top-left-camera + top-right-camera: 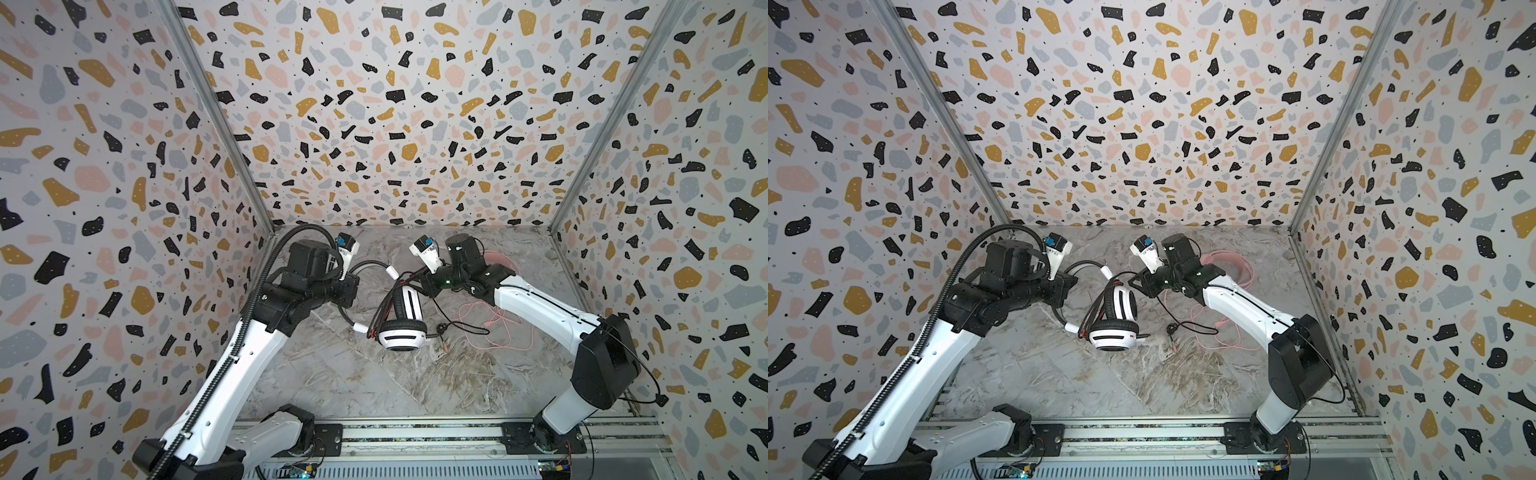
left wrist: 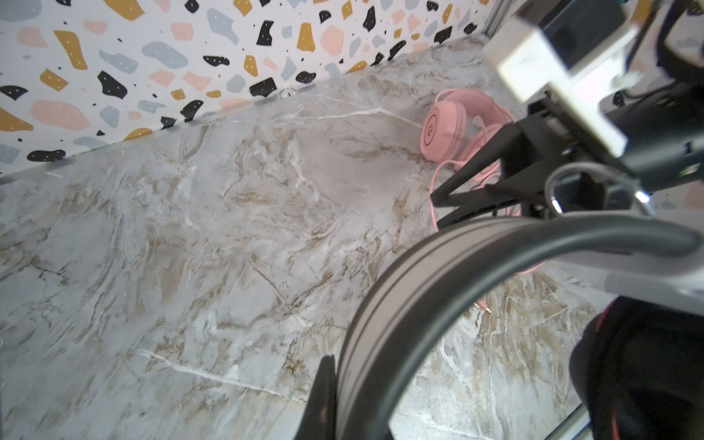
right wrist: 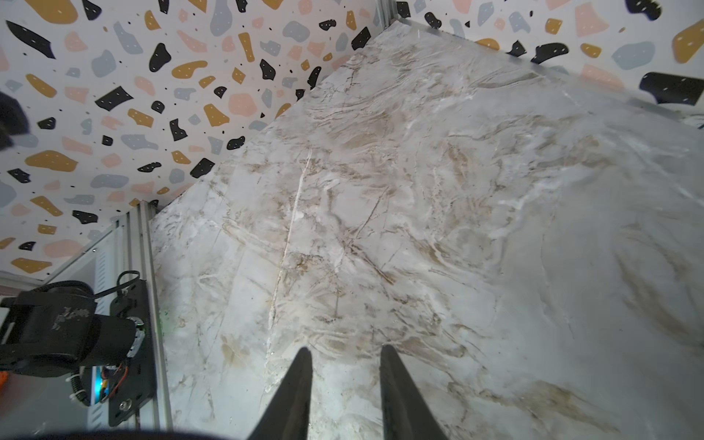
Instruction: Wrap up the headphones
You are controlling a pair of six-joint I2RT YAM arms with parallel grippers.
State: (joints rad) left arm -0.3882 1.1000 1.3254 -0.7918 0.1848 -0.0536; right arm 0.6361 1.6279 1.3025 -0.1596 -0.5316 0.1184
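The white-and-black headset (image 1: 401,328) was held up above the middle of the marble table (image 1: 324,386). It had white shells and black pads, and its thin black cable (image 1: 381,312) was looped in several strands over the earcups and trailed off to the right. Its black headband (image 2: 381,343) arched toward the left and the cups sat toward the right, so its long axis ran across the table. The left pincer (image 1: 351,291) was clenched on that headband. The right pincer (image 3: 344,352) was released and empty just beyond the cups. The pink headset (image 2: 445,129) lay at the far right, partly behind the right arm (image 1: 540,307), with its pink cable (image 1: 505,332) loose nearby.
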